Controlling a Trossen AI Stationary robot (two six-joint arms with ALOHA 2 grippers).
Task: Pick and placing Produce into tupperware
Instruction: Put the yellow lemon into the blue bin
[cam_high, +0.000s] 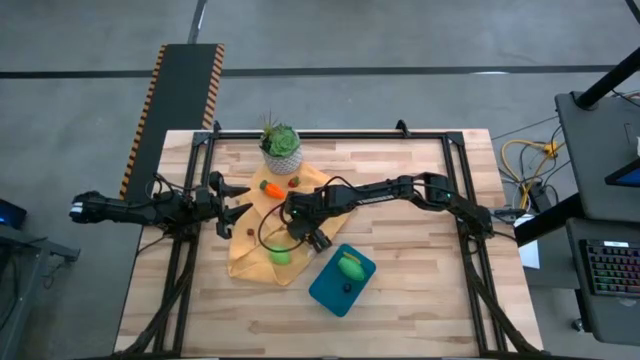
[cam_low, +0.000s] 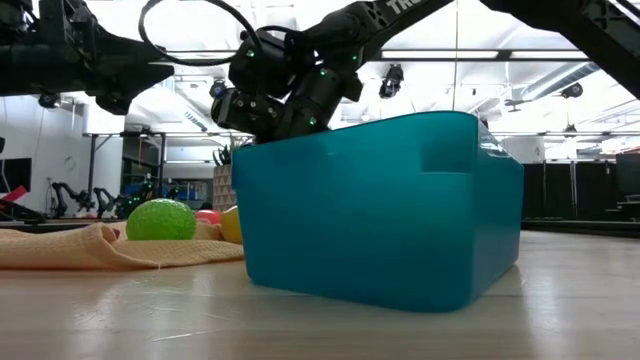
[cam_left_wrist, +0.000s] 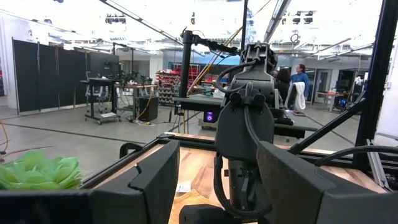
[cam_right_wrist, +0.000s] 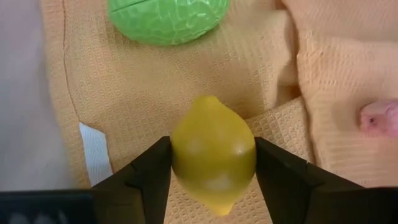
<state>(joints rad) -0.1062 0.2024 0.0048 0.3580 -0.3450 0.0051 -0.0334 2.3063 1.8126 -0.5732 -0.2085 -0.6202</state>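
My right gripper (cam_high: 298, 228) reaches over the mustard cloth (cam_high: 250, 255) and is shut on a yellow lemon (cam_right_wrist: 213, 158). A green oval piece (cam_right_wrist: 166, 18) lies on the cloth just beyond it, also seen in the high view (cam_high: 280, 256). The orange carrot (cam_high: 270, 187) and small dark red pieces (cam_high: 292, 181) lie near the cloth's far edge. The teal tupperware (cam_high: 328, 290) stands on the table to the cloth's right, with a green-yellow piece (cam_high: 350, 266) and a dark piece (cam_high: 347, 288) in it. My left gripper (cam_high: 235, 200) is open at the cloth's left edge, touching nothing. My right gripper pinches the yellow lemon across its middle (cam_right_wrist: 180, 155), one dark finger (cam_right_wrist: 149, 171) on each side. The fingers come from above, pointing down at the cloth. One pointed end of the lemon sticks out past the fingers. I cannot tell whether it rests on the cloth.
A potted green plant (cam_high: 281, 145) stands at the table's far side, behind the carrot. A pink piece (cam_right_wrist: 379, 118) lies on the cloth near the lemon. Black frame rails (cam_high: 330, 133) run along the table's edges. Bare wood (cam_high: 420, 250) lies to the right of the tupperware.
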